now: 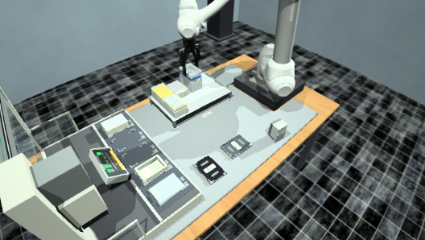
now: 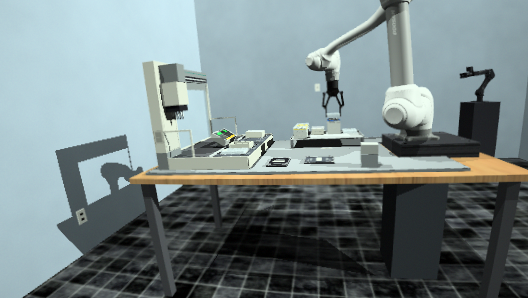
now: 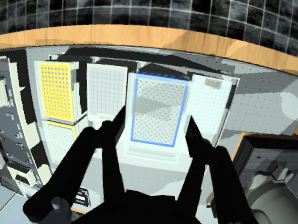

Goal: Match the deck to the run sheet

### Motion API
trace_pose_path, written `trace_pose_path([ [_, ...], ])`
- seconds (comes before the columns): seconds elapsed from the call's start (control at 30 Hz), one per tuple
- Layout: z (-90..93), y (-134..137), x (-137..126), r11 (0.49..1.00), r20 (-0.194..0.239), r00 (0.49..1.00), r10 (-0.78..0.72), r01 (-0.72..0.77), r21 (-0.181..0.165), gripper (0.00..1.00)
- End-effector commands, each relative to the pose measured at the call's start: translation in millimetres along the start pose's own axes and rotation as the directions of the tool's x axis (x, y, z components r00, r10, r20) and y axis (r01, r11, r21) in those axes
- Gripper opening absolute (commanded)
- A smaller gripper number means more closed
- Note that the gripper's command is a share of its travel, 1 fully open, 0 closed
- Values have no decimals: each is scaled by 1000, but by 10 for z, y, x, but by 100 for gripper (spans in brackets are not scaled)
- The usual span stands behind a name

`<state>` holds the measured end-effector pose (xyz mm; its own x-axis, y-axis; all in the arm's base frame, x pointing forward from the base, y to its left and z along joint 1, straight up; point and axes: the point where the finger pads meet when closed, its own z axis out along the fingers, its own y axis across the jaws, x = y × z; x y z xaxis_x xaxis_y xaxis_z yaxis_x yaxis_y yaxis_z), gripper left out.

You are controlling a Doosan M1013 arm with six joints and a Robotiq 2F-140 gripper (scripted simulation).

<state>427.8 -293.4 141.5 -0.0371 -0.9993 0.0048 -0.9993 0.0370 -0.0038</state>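
Observation:
My gripper [image 1: 189, 72] [image 2: 333, 111] [image 3: 156, 118] hangs straight down over the raised shelf [image 1: 213, 101] at the back of the table. It is shut on the clear cover being lifted off a tip rack with a blue rim [image 1: 192, 79] [image 2: 334, 122] [image 3: 158, 106], one finger on each long side. On the liquid handler's deck [image 1: 189, 197] stand a white block [image 1: 114, 124], an open reservoir [image 1: 150, 167] and a lidded plate [image 1: 167, 189]. Two deck positions [image 1: 129, 146] between the block and the reservoir are bare.
A yellow tip rack [image 1: 163, 91] [image 3: 56, 90], a covered rack [image 1: 177, 102] and a pale item [image 1: 178, 88] [image 3: 107, 90] also stand on the shelf. Two black nests [image 1: 209, 169] [image 1: 236, 146] and a small grey box [image 1: 278, 130] lie on the table. The arm's base [image 1: 278, 76] is beside the shelf.

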Motion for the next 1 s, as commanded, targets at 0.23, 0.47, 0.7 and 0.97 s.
trace_pose_path([
  [0.23,-159,-4,1,1000,0,1000,0,0,1,10],
  [0.47,-242,-4,1,1000,0,1000,0,0,1,10],
  [0.7,-359,-4,1,1000,0,1000,0,0,1,10],
  [0.97,-459,-4,1,1000,0,1000,0,0,1,10],
])
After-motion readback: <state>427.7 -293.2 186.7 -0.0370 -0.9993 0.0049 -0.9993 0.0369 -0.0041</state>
